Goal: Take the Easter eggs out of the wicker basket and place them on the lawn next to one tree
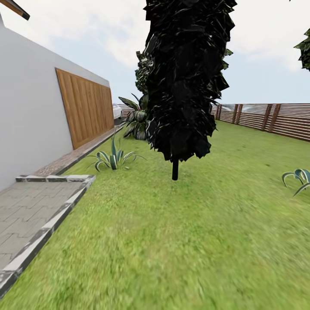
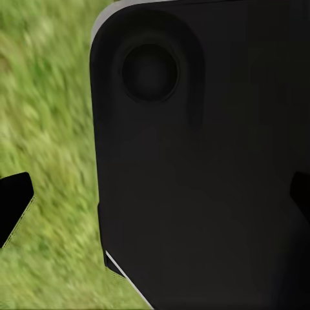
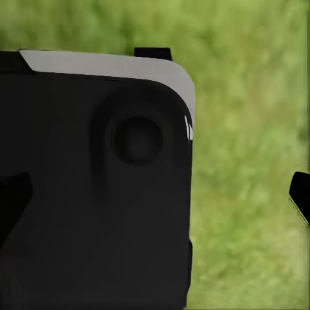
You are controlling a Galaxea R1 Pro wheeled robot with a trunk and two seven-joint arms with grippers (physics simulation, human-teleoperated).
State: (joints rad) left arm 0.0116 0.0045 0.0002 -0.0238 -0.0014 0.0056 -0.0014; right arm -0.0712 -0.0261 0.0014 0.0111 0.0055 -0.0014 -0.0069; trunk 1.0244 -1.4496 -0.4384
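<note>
Underfoot, mottled green lawn (image 1: 172, 241) fills the head camera's foreground, bordered on the left by a grey paved path (image 1: 30, 206) with a pale stone kerb. Both wrist cameras look down on blurred grass past a large black rounded body panel (image 2: 200, 168). The left gripper (image 2: 158, 200) shows dark fingertips (image 2: 13, 203) at opposite edges of its picture, spread wide with nothing between them except that panel and turf; the right gripper (image 3: 158, 200) is likewise spread, its fingertips (image 3: 300, 194) holding nothing. Farther on, a spiky agave plant (image 1: 113, 158) grows by the path's end, and an all-black columnar tree (image 1: 183, 77) rises on a thin dark stem at mid-lawn. Another agave (image 1: 298, 177) sits at the right edge. Beyond, a white house wall (image 1: 30, 107) with a wooden panel door (image 1: 86, 105) runs along the left, and the garden's brown slatted fence (image 1: 267, 118) closes the far side under pale sky.
</note>
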